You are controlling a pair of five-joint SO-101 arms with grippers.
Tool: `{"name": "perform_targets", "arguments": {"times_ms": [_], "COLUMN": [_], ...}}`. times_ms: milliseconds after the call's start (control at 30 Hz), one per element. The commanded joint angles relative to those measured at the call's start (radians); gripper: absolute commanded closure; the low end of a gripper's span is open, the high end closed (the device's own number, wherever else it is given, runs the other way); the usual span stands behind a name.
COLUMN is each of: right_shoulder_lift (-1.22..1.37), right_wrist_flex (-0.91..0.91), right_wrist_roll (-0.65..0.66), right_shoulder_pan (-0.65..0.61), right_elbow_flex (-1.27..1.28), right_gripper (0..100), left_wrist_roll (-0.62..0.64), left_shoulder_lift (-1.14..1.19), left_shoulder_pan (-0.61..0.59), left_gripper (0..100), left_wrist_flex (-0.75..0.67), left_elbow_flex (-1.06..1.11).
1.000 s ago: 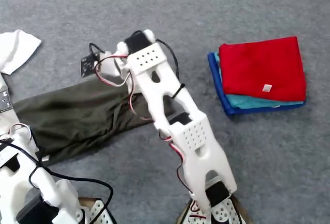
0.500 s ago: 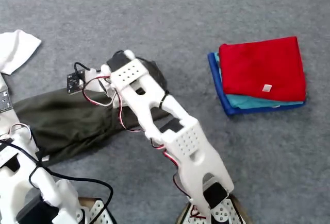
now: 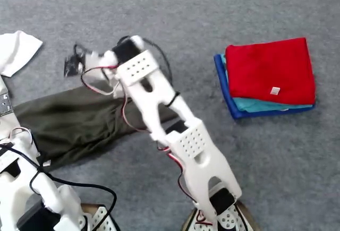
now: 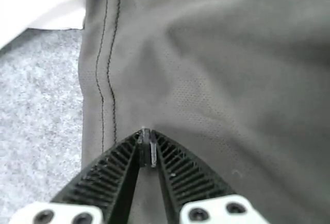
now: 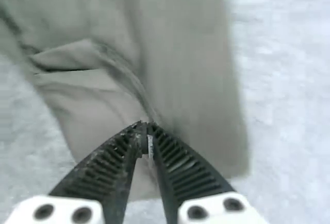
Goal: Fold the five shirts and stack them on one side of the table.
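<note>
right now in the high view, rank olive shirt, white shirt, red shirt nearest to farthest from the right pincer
1. olive shirt, held in the right pincer itself
2. white shirt, at the left edge
3. red shirt, far right side

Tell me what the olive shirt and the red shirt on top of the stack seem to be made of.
The olive shirt: thin, matte knit, probably a synthetic sports fabric; the left wrist view shows a fine pinhole weave and a double-stitched hem. The red shirt: thicker and slightly fuzzy, perhaps fleece or terry; too far to be sure.
</note>
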Motion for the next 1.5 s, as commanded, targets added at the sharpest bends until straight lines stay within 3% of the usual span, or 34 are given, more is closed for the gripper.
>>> {"name": "perform_targets", "arguments": {"times_ms": [0, 167, 267, 667, 1033, 1200, 1467], "right_shoulder_lift": [-0.064, -0.222, -0.303, -0.449, -0.59, -0.651, -0.736], "right_wrist_flex": [0.023, 0.023, 0.023, 0.015, 0.015, 0.014, -0.063], "right_wrist_roll": [-0.026, -0.057, -0.078, -0.115, -0.117, -0.114, -0.11], "right_shoulder_pan": [0.054, 0.081, 0.088, 0.122, 0.119, 0.119, 0.119], "right_elbow_flex": [-0.114, 0.019, 0.17, 0.579, 0.671, 0.736, 0.858], "right_gripper": [99.6, 99.6, 99.6, 99.6, 99.6, 99.6, 99.6], "left_wrist_roll": [-0.006, -0.008, -0.005, -0.063, -0.017, -0.014, 0.003], "left_shoulder_lift": [-0.016, -0.111, -0.151, 0.182, 0.372, 0.464, 0.568], "left_shoulder_pan": [-0.014, -0.081, -0.132, -0.324, -0.21, -0.195, -0.193], "left_gripper": [98, 94, 88, 84, 84, 84, 84], "left_wrist_flex": [0.052, 0.52, 0.661, 0.684, 0.672, 0.539, 0.482], "left_elbow_flex": [-0.041, -0.311, -0.48, -0.747, -0.767, -0.729, -0.726]}}
